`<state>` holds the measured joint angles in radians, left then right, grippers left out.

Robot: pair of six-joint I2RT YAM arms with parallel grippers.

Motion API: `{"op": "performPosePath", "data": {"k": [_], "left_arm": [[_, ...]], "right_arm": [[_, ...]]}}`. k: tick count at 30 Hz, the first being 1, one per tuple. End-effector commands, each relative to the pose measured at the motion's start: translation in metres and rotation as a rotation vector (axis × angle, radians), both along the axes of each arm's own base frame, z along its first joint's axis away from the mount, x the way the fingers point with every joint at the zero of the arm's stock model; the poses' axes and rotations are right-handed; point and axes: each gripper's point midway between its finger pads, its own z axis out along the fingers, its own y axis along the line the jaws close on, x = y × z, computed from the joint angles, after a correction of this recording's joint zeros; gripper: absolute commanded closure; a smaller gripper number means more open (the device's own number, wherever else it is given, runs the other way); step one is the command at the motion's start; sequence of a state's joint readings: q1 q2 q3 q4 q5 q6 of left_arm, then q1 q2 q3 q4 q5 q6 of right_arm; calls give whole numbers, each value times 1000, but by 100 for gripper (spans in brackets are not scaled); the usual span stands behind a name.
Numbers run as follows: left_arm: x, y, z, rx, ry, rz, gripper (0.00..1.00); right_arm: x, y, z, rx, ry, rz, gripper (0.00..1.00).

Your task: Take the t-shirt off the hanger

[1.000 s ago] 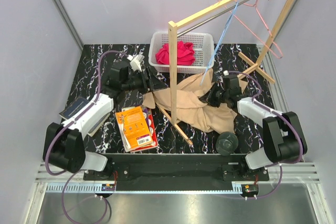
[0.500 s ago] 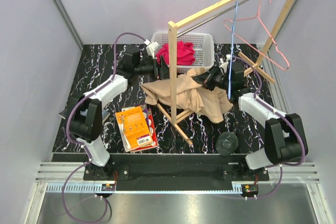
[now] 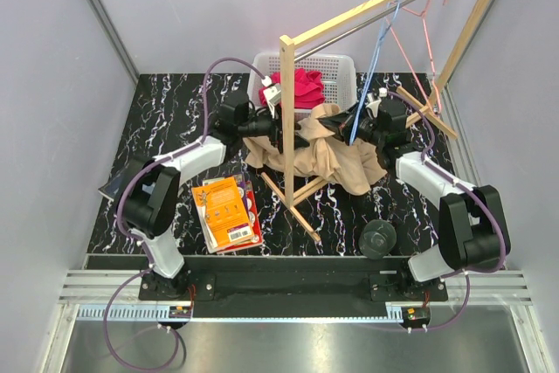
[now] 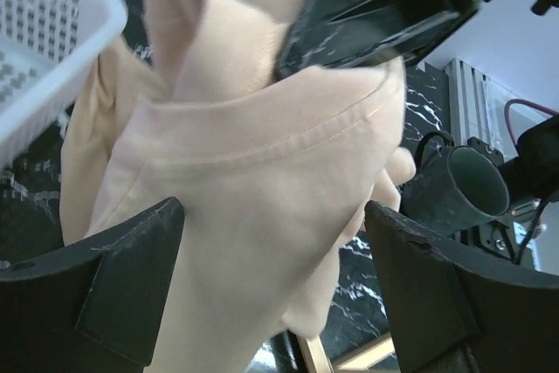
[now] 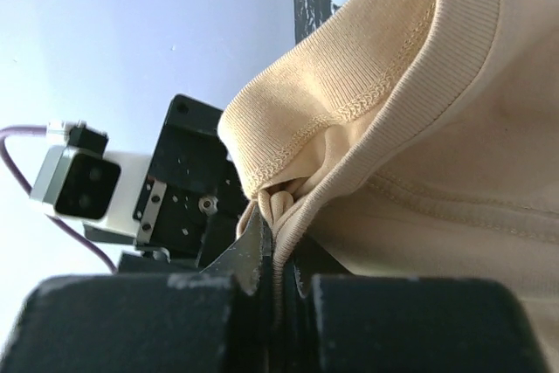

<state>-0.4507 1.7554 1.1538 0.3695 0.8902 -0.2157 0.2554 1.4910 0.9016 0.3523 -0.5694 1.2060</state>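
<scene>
Right gripper (image 5: 275, 255) jaws clamped on tan t-shirt (image 5: 419, 128) collar, left gripper (image 4: 272, 216) jaws wide apart, shirt cloth between them, orange book (image 3: 229, 211) print illegible

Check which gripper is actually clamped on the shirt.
Right gripper: shut on the ribbed collar of the beige t-shirt. Left gripper is open, fabric between its fingers.

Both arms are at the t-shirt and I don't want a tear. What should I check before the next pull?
1. Hold of right gripper: jaws shut on the t-shirt collar, ok.
2. Hold of left gripper: jaws open, cloth only lying between them, not ok.
3. Cloth off the blue hanger: its lower end meets the cloth, cannot tell.
4. Cloth free of the wooden post: bunched against it, not ok.
5. Cloth apart from the mug: ok.
</scene>
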Motion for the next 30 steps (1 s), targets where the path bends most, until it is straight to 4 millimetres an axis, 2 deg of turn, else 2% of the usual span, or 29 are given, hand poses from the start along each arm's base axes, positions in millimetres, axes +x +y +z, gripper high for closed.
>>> {"op": "performPosePath", "data": {"k": [1,5,9,11,15,16,17,18,19,21,22,23,25,27,28,30], "left_arm": [[5,-15,28,-82,-234,-70,12],[-1,-28,27,-117,-205,-115,12],[2,-41,14,-129,-170,-120,13],[-1,-46,14,-142,-151,-116,14],[8,-49,18,-145,-159,-60,24],[10,-49,16,-134,-159,-50,38],[18,-49,17,-122,-167,-15,47],[21,-47,8,-87,-132,9,56],[28,-44,8,-71,-143,47,72],[30,-42,6,-52,-133,69,82],[32,-40,12,-54,-149,88,94],[32,-37,11,-48,-149,101,100],[37,-30,16,-38,-161,155,100],[38,-23,27,-37,-168,185,100],[44,-16,32,-39,-165,220,100],[44,-7,49,-59,-168,241,100]], "right_arm": [[7,4,50,75,-115,7,100],[4,5,55,75,-127,13,100],[3,9,61,86,-136,32,100],[1,11,65,89,-145,38,100],[-3,12,67,97,-144,41,100],[-4,11,68,101,-146,40,100],[-6,11,66,103,-143,41,100],[-7,11,68,110,-146,41,100],[-9,10,70,113,-150,41,100],[-13,10,68,120,-150,42,100],[-15,9,67,121,-149,42,100],[-16,9,66,121,-149,42,99],[-20,8,65,120,-145,43,89],[-21,5,61,113,-133,31,76],[-24,3,57,108,-127,25,65],[-24,-1,47,80,-111,7,54]]}}
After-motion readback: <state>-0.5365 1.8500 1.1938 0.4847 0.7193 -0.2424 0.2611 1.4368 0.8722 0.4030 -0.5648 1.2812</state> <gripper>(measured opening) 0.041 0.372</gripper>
